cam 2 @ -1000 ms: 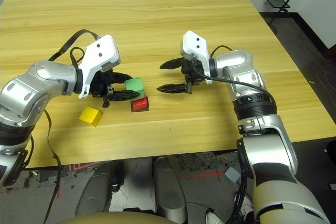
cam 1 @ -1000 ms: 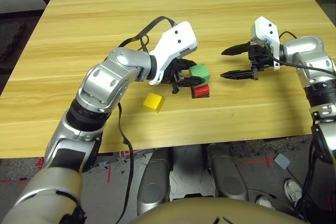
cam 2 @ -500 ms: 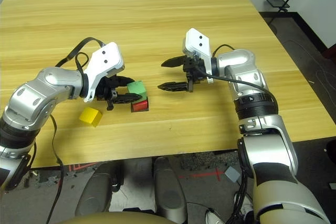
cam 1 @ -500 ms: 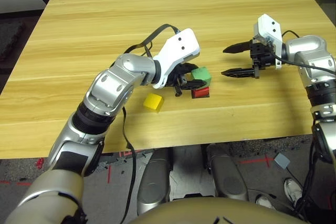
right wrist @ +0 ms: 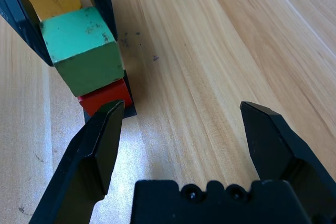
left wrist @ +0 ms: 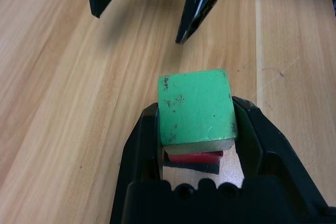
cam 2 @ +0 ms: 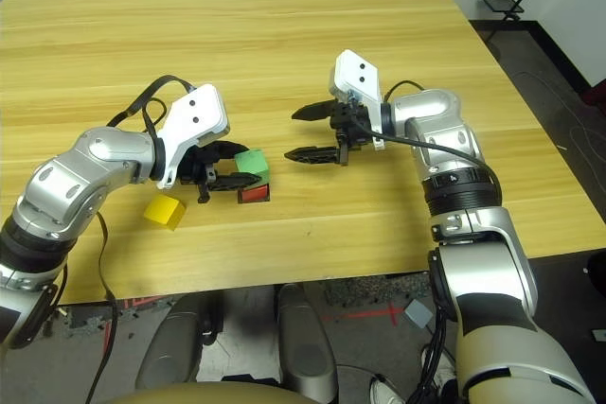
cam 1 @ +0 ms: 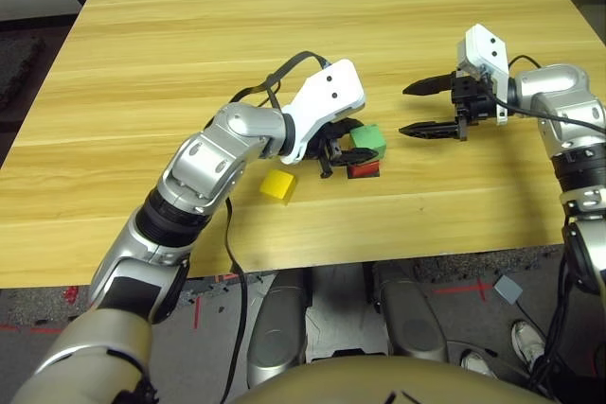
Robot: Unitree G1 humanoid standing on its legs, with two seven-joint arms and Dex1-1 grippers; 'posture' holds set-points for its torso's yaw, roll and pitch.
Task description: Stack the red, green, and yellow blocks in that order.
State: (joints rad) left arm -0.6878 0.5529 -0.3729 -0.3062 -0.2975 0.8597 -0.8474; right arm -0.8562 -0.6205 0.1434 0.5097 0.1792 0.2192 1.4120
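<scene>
My left gripper [cam 1: 352, 142] is shut on the green block [cam 1: 368, 138], holding it slightly tilted directly over the red block [cam 1: 363, 169]. In the right wrist view the green block [right wrist: 79, 45] seems to rest on the red block [right wrist: 105, 96], a little off-centre. Under the red block lies a flat black patch [left wrist: 202, 167]. The yellow block [cam 1: 278, 184] lies loose on the table, to the left of the pair and nearer the front edge. My right gripper [cam 1: 402, 112] hangs open a short way to the right of the blocks, its fingers pointing at them, nothing between them.
The wooden table [cam 1: 284, 35] is bare behind the blocks and to both sides. Its front edge [cam 1: 379, 254] runs close below the yellow block. A black cable [cam 1: 227, 234] hangs from my left forearm.
My left gripper has lowered the green block a little over the red block, shifting it only slightly to the right. The right gripper has stayed put, open.
</scene>
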